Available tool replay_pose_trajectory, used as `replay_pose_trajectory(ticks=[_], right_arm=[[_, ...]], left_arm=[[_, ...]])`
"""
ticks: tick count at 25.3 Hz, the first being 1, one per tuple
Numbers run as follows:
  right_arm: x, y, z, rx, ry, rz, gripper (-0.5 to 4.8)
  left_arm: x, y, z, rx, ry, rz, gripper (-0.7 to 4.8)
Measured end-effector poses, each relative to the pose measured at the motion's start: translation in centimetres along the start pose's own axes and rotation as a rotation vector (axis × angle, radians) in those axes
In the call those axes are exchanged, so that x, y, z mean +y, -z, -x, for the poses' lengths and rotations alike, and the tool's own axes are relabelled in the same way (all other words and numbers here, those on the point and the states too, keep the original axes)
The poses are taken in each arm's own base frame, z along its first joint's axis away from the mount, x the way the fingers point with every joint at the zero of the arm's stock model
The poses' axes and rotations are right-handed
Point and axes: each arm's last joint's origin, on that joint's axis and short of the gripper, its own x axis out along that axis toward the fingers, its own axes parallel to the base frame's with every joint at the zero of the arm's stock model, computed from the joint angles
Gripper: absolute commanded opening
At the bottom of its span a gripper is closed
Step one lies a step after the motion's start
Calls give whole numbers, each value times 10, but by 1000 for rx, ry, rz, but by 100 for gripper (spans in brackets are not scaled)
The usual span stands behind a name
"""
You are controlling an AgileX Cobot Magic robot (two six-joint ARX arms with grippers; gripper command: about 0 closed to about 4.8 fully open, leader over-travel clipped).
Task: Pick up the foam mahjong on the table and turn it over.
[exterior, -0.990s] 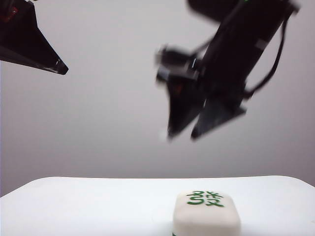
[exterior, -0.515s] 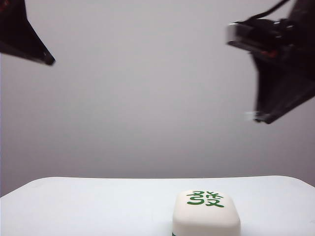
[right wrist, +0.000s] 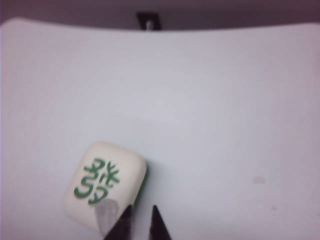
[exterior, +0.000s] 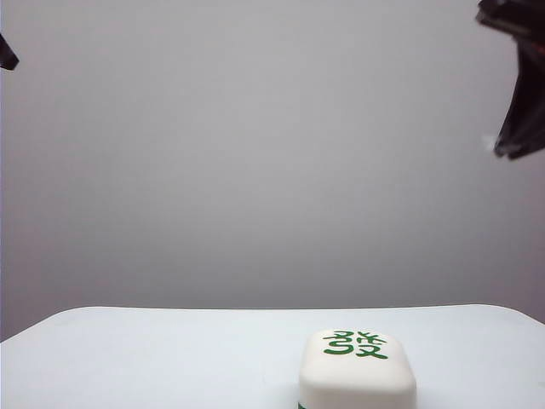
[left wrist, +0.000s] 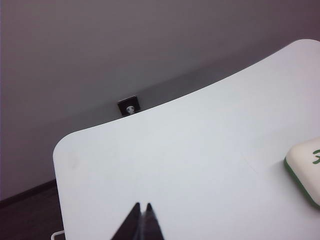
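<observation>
The foam mahjong lies on the table near its front edge, right of the middle, white face with the green character up. A dark green edge shows underneath in the left wrist view. My right gripper hangs high at the right edge, far above the block. In its own view the right gripper is empty, only a narrow slit between its tips, above the foam mahjong. My left gripper is barely in view at the upper left. Seen by its own camera, the left gripper is shut and empty.
A plain grey wall stands behind the table. A small dark fitting sits on the wall just past the table's far edge, and the right wrist view shows the same fitting. The table's rounded corner drops off to dark floor.
The right gripper has risen and swung to the right edge of the exterior view, its fingers closing together. The left gripper has drawn back up and left, almost out of view. The block has not moved.
</observation>
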Motion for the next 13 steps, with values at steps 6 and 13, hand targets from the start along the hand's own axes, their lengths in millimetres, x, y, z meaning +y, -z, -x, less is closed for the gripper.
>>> replay_pose_trajectory(ticks=[6, 13], right_arm=[[-18, -3, 18, -147, 35, -54, 32], [-34, 17, 25, -339, -73, -66, -1]], left_arm=[[-1, 15, 9, -41, -36, 14, 27], [-3, 32, 15, -124, -86, 162, 26]])
